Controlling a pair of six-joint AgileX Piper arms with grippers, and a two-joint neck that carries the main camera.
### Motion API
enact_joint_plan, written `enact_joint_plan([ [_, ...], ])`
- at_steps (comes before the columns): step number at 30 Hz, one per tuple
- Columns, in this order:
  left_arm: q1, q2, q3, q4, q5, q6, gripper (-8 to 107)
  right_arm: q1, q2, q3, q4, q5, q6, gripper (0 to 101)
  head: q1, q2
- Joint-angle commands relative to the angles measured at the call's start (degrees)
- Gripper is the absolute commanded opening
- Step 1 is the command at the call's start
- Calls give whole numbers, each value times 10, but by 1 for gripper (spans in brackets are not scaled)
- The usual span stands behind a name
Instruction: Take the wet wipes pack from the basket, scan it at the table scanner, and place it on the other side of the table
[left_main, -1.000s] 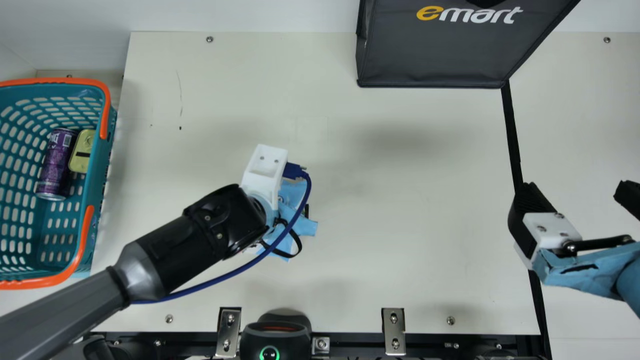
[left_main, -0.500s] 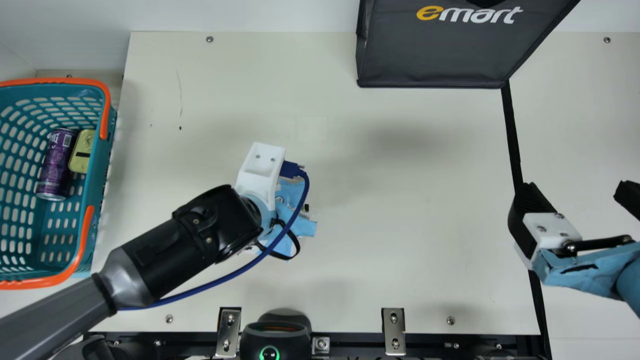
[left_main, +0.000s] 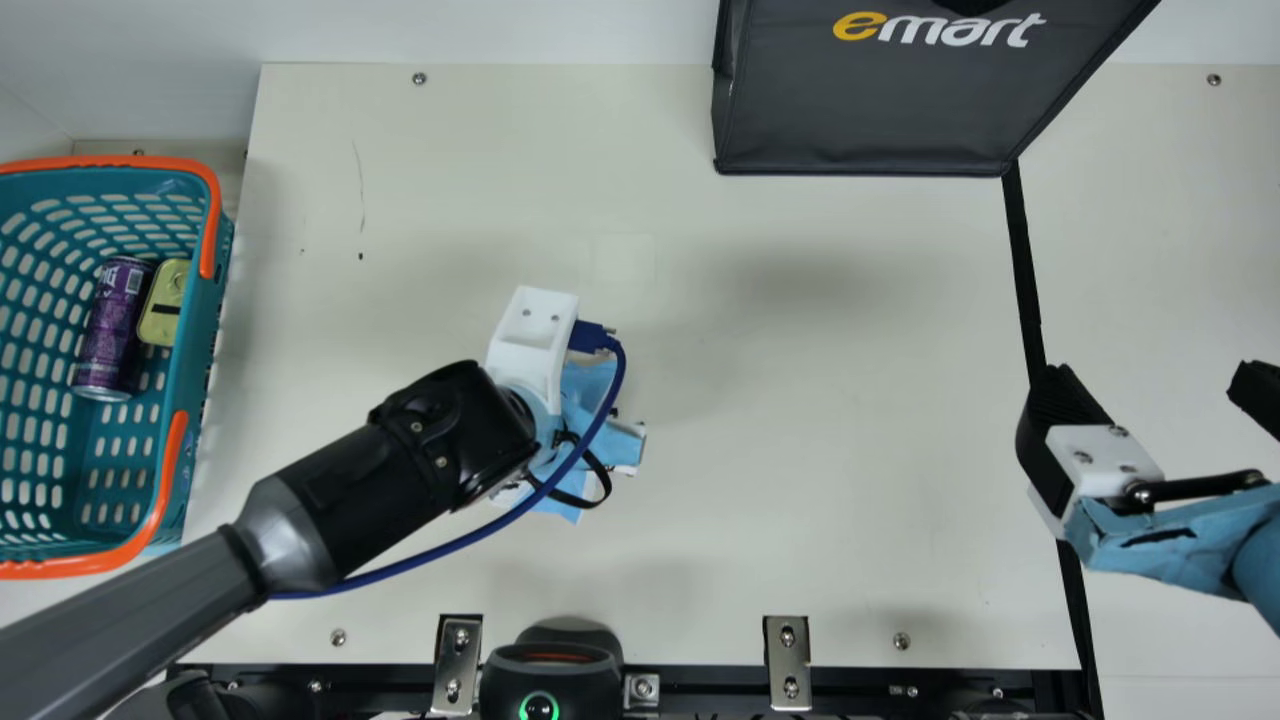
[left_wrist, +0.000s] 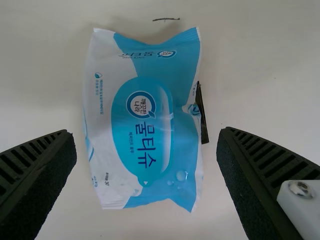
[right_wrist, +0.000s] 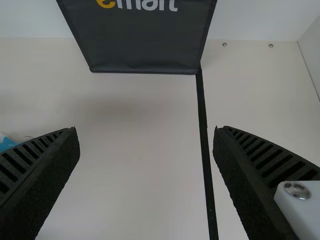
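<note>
The wet wipes pack (left_wrist: 137, 165) lies on the table (left_main: 850, 420), left of main-view centre, beneath the left pincer (left_wrist: 146, 132), the nearer. That pincer is spread, its closing line crossing the pack's long axis; the right pincer (right_wrist: 146, 131), also spread, stands well apart.

A pale wall (left_main: 450, 30) runs across the top of the main view, meeting another wall (left_main: 22, 122) at a slanting seam on the left side of the frame. Below lies a cream tabletop (left_main: 850, 450), with a thin scratch (left_main: 361, 185) and a dark speck (left_main: 361, 256) at upper left. A black strip (left_main: 1024, 260) slants down the right side of the frame. Small screws (left_main: 419, 78) dot the surface, and two metal brackets (left_main: 787, 665) sit on its lower edge, over a black rail (left_main: 710, 677). The light is even, leaving soft-edged grey shadows around the middle.
</note>
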Motion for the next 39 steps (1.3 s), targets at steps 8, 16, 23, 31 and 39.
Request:
enact_joint_plan([
  [8, 7, 18, 7, -6, -19, -1, 90, 0, 0, 0, 0, 0, 0, 95, -14, 1],
  [16, 16, 31, 15, -2, -31, -2, 90, 0, 0, 0, 0, 0, 0, 95, -14, 1],
  [23, 19, 40, 22, -3, -40, -4, 90, 0, 0, 0, 0, 0, 0, 95, -14, 1],
  [31, 16, 46, 24, -4, -45, -5, 57, 0, 0, 0, 0, 0, 0, 95, -14, 1],
  [39, 11, 46, 27, 2, -50, -10, 3, 0, 0, 0, 0, 0, 0, 95, -14, 1],
])
